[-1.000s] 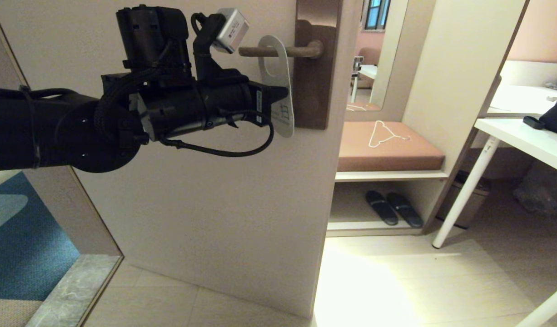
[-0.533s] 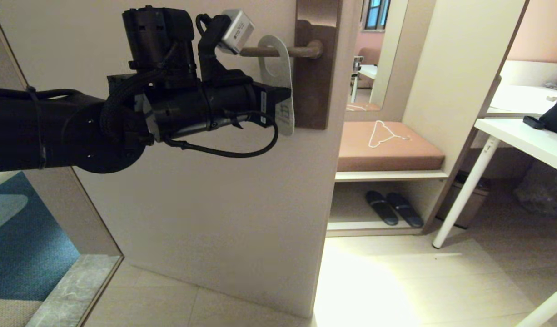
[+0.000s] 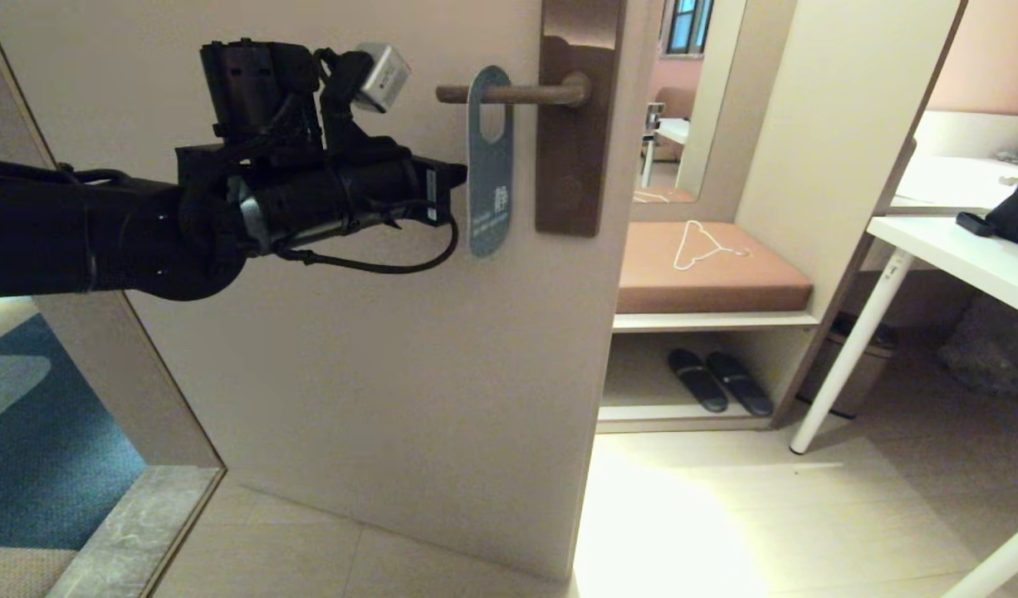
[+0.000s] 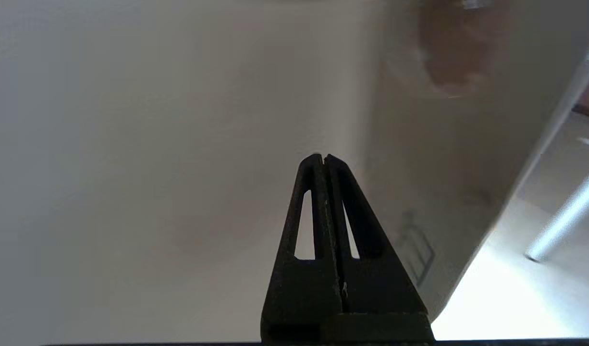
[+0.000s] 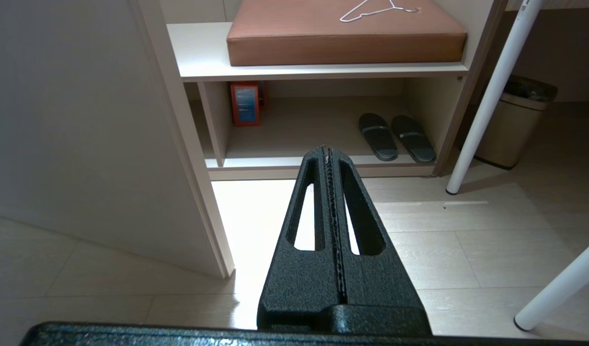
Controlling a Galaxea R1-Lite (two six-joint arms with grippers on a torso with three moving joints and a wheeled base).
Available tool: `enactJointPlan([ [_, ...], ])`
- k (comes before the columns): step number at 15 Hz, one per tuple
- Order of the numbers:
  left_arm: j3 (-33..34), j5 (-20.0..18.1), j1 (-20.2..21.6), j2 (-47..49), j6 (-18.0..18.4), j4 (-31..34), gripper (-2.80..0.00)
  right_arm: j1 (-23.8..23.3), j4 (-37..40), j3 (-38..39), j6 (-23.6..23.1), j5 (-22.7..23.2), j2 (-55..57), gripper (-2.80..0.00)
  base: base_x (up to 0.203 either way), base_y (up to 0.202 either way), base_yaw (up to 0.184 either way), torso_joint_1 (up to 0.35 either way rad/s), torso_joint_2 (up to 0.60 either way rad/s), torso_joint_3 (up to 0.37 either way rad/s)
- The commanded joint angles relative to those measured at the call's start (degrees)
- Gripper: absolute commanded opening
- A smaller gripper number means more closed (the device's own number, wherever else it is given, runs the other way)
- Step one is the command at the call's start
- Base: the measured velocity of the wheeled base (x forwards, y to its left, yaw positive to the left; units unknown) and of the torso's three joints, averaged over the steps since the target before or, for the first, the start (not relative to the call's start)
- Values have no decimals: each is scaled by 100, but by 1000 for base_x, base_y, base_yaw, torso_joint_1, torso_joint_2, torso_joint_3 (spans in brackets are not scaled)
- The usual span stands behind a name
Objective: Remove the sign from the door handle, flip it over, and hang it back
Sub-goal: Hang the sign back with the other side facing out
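Note:
The sign hangs by its oval hole on the door handle, a brown lever on a tall bronze backplate. It hangs straight down with its slate blue side facing out. My left gripper is level with the sign's middle, just to its left and close to its edge. It is shut with nothing between the fingers, as the left wrist view shows. My right gripper is shut and empty, low down and pointing nearly level toward the shelf; the head view does not show it.
The door's free edge stands just right of the handle. Beyond it a bench cushion carries a white wire hanger, with slippers below. A white table and a bin stand at the right.
The left gripper was pushing against the tilted sign's lower part, its off-white side showing. It has come off and drawn back left; the sign now hangs straight, blue side out.

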Motion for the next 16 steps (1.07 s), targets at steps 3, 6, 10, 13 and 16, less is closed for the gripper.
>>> enactJointPlan([
  [3,-258,17,-43,208,1,-18,-280,1,1,-1,1,2,3,-280,0,0,0,0,0,0],
  [6,-300,20,-182,191,-8,-18,-280,8,1,-1,1,2,0,-280,0,0,0,0,0,0],
  [10,-299,23,-318,138,-8,-18,-280,1,1,-1,1,2,6,-280,0,0,0,0,0,0],
  [13,-299,38,-454,103,-8,-18,-280,2,1,-1,1,2,0,-280,0,0,0,0,0,0],
  [16,-299,47,-563,107,-8,-18,-280,1,1,-1,1,2,0,-280,0,0,0,0,0,0],
])
